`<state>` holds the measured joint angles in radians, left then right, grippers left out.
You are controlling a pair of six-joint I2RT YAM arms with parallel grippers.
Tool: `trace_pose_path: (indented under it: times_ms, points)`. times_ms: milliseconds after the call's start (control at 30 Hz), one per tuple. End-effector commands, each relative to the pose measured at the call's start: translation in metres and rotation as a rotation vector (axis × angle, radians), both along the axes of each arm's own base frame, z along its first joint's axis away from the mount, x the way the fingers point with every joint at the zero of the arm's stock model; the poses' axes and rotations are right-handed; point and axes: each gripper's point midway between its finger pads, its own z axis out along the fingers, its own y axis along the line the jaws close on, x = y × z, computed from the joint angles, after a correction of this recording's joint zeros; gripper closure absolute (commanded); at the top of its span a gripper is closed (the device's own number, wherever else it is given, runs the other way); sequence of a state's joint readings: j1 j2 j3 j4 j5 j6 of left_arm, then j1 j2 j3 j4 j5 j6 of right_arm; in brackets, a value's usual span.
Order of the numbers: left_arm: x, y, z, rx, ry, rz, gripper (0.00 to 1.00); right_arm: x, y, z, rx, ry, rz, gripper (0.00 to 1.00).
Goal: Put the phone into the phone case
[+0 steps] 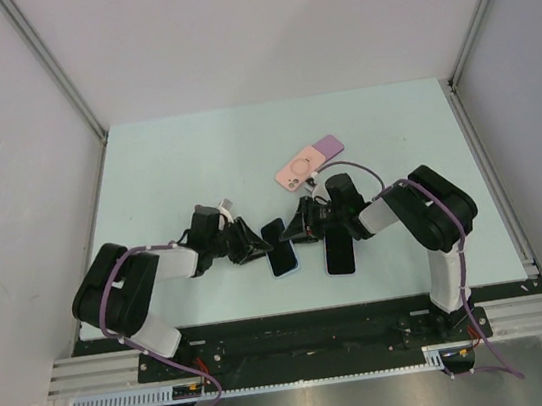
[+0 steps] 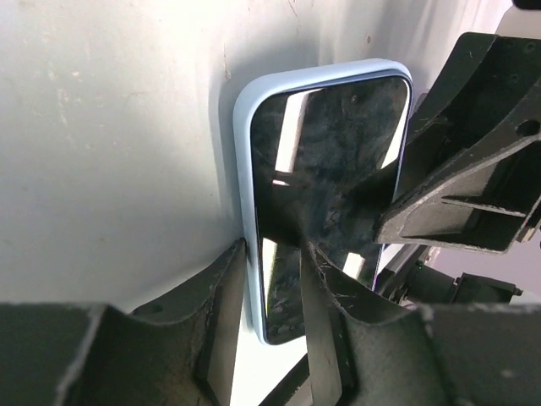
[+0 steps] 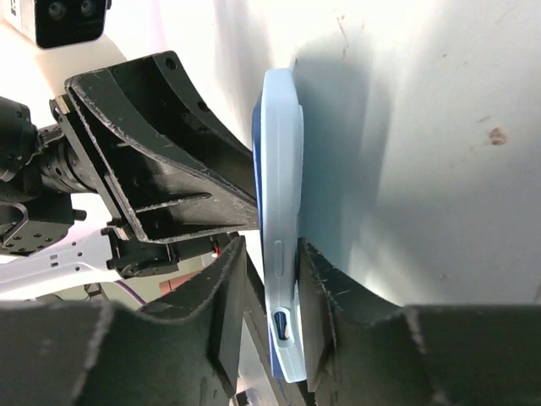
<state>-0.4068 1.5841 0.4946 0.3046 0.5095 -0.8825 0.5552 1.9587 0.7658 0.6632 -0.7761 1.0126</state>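
Observation:
A phone with a black screen (image 2: pixel 330 161) sits inside a light-blue case (image 2: pixel 243 169), held between both arms near the table's front centre (image 1: pixel 279 247). My left gripper (image 2: pixel 272 313) is partly open over the case's long edge, with one finger outside the rim and the other finger (image 2: pixel 325 313) on the screen. My right gripper (image 3: pixel 272 313) is partly open across the thickness of the case (image 3: pixel 283 169) from the opposite side, one finger behind its back. In the top view the left gripper (image 1: pixel 257 248) and the right gripper (image 1: pixel 300 224) flank the cased phone.
A second black phone (image 1: pixel 339 251) lies flat just right of the held one, under the right arm. A pink case or phone with a ring (image 1: pixel 304 166) lies further back, a purple item (image 1: pixel 329 144) partly under it. The table's front edge is close to the grippers.

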Motion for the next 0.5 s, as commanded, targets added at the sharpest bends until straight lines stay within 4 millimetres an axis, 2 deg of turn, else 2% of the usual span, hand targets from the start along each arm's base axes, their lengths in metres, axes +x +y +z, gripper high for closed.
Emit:
trace_pose_path:
  times_ms: [0,67,167,200,233,333,467]
  points:
    - [-0.027,0.008,-0.027,0.078,0.1,-0.021,0.61,-0.003,0.011,0.034,0.066,-0.081,0.056,0.61]
    - [-0.028,0.009,-0.027,0.079,0.098,-0.02,0.61,-0.003,0.01,0.03,0.049,-0.074,0.051,0.61]
    - [-0.028,0.009,-0.025,0.078,0.087,-0.026,0.6,0.0,0.01,0.028,0.035,-0.077,0.046,0.83]
    - [-0.028,0.009,-0.023,0.077,0.08,-0.028,0.59,0.0,0.009,0.029,0.036,-0.078,0.046,0.96]
    - [-0.027,0.009,-0.021,0.076,0.07,-0.034,0.57,0.001,0.009,0.03,0.037,-0.081,0.045,1.0]
    - [-0.026,0.009,-0.008,0.069,0.031,-0.05,0.49,0.002,0.006,0.037,0.046,-0.086,0.045,1.0]
    - [-0.025,0.014,0.02,0.032,-0.068,-0.062,0.37,-0.001,0.002,0.062,0.085,-0.118,0.067,1.0]
